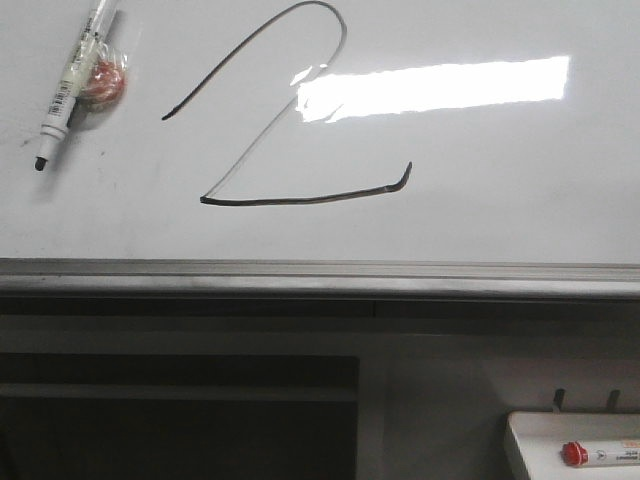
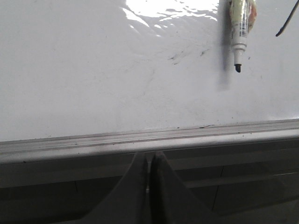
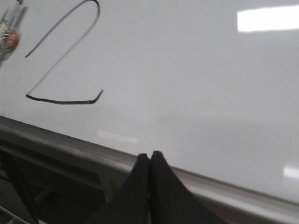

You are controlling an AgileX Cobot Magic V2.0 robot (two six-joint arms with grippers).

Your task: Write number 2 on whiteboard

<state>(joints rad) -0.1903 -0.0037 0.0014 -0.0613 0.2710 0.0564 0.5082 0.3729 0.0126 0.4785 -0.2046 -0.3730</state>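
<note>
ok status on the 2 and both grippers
Left gripper shut, right gripper shut, both empty. Number 2 drawn on whiteboard. Uncapped marker lying beside it.

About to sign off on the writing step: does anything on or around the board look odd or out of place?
One thing: the marker lies uncapped on the whiteboard, left of the number 2, its bare tip exposed, beside a small reddish wrapped item. The 2 looks complete. Both pincers, left and right, are shut and empty.

A thin dark number 2 spans the glossy whiteboard.
</note>
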